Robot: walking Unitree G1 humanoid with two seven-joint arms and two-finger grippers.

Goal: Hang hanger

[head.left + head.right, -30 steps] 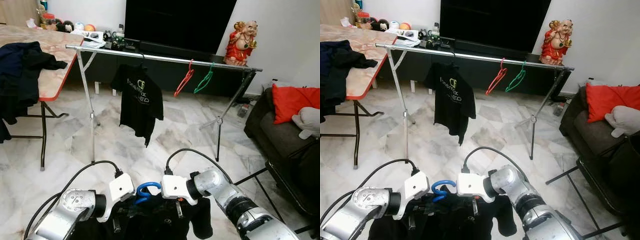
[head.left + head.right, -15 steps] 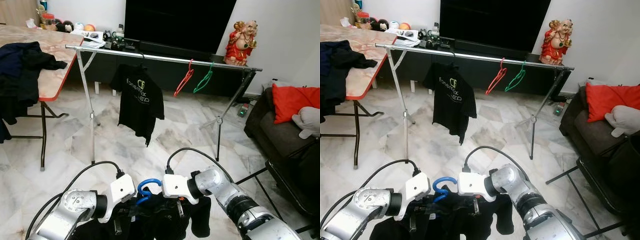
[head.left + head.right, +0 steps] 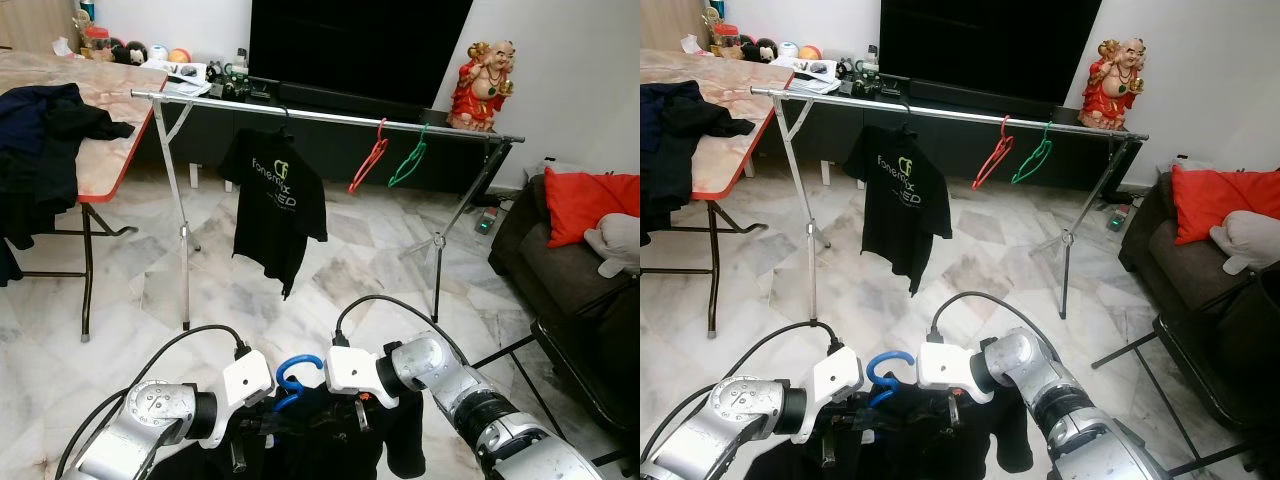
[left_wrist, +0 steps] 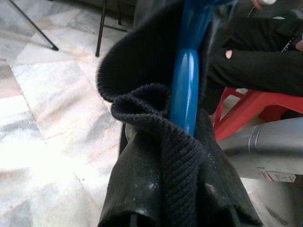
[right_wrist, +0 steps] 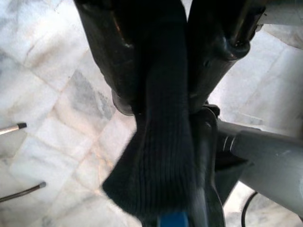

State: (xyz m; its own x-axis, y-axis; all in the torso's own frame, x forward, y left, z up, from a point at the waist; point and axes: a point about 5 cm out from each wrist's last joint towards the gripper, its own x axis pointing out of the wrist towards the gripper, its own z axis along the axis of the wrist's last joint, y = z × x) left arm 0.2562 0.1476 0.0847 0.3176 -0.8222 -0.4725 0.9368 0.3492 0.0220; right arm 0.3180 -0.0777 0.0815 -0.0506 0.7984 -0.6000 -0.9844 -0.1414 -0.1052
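Carry dressed hanger to rail
Both end effectors (image 3: 300,420) grip blue hanger (image 3: 293,376) through garment (image 3: 330,440); keep level, hook toward far rail (image 3: 320,117).

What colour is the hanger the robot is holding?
Blue: the plastic hanger inside the black garment, clearest in the left wrist view.

The blue hanger (image 3: 293,374) with its black garment (image 3: 330,440) is sitting at about the same height before the robot, and the black T-shirt (image 3: 277,205) on the rail (image 3: 330,118) is swinging, twisting a little leftward.
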